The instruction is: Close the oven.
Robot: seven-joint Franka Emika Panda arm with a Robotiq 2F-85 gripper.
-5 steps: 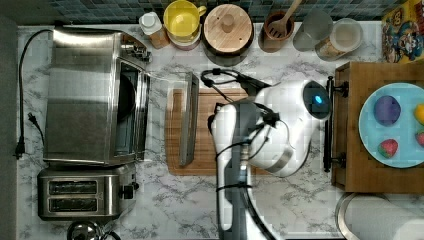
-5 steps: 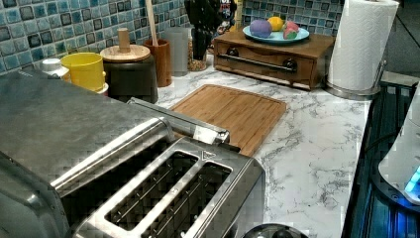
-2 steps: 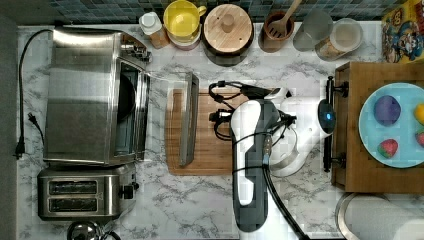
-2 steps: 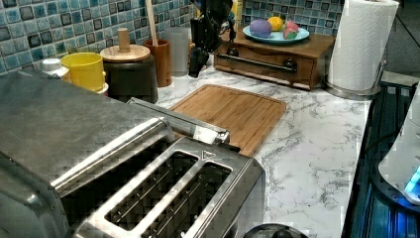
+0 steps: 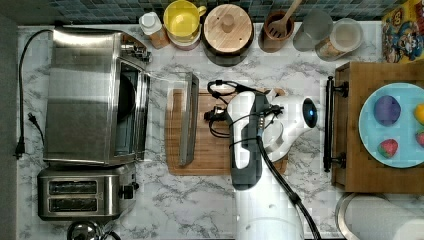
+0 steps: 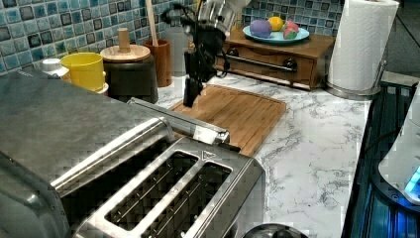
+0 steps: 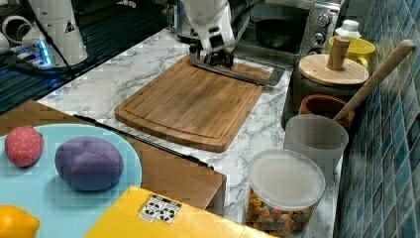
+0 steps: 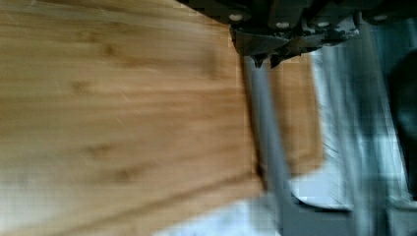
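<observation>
The oven stood at the top view's left, its glass door dropped flat toward the cutting board. The door's bar handle lay over the board's near edge, its long axis running up and down in the top view. My claw sat just beside that bar, on the side away from the oven, so the oven lay toward the top view's left of me. In the right view my claw hung directly at the handle; whether it touched, I could not tell. My claw was all but clenched shut; it appeared to grasp nothing.
</observation>
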